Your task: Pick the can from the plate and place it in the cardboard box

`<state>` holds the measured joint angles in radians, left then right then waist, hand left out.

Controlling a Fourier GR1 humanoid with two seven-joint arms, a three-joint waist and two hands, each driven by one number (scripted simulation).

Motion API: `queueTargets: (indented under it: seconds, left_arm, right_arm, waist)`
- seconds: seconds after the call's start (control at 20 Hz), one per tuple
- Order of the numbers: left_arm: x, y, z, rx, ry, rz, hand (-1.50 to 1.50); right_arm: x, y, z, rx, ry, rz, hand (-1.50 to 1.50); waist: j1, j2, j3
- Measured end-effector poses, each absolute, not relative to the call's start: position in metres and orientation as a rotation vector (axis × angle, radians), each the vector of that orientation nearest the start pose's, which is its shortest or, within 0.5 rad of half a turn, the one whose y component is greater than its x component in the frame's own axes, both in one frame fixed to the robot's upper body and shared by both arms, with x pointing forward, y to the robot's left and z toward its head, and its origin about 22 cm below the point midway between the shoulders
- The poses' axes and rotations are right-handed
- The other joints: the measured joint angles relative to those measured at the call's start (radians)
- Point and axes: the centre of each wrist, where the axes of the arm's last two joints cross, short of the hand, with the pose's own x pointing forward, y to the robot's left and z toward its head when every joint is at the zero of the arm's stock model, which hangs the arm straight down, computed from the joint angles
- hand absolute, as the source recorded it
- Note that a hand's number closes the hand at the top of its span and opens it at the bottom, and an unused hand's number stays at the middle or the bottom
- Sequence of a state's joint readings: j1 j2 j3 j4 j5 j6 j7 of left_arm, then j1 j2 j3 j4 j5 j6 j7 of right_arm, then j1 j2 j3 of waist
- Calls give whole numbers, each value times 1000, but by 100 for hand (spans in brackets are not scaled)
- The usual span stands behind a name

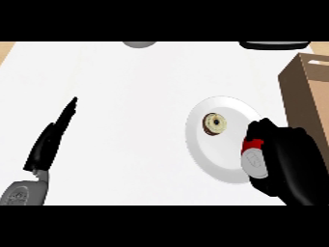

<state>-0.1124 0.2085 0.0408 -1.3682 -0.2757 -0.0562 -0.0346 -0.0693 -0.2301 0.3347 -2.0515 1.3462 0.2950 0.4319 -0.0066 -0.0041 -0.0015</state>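
White counter [124, 96], right robot hand [292, 164] curled around can [252, 157] at plate [210, 154] edge; left robot hand [49, 142] straight-fingered.

The bench [124, 106] has a white top, with a wood-coloured surface showing at its upper left and upper right corners. A white plate [213, 159] lies on it right of centre, and a brown cardboard box [313, 103] stands just beside the plate at the right edge. At the far edge, a grey rounded object [139, 44] and a dark object [274, 45] are cut off from view.
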Motion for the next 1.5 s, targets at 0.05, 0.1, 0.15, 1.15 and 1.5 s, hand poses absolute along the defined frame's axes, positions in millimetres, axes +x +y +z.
queueTargets:
  seconds: [0.05,0.1,0.15,1.15,1.5]
  left_arm:
    - [273,287,-6,329,-1466,-407,0]
    - [273,288,-6,328,-1467,-408,0]
    - [275,288,-5,327,-1464,-406,0]
    - [269,284,-10,323,-1470,-414,0]
    - [273,281,-9,318,-1473,-414,0]
  right_arm:
    - [208,-182,131,-1312,-1360,1105,150]
    - [204,-186,143,-1337,-1357,1078,150]
    - [202,-191,153,-1359,-1350,1056,150]
    - [224,-343,221,-1512,-1120,711,150]
    - [254,-398,192,-1337,-955,712,-150]
  waist:
    - [-1,0,0]
    - [-3,1,0]
    - [-2,1,0]
    - [7,4,2]
    - [11,7,2]
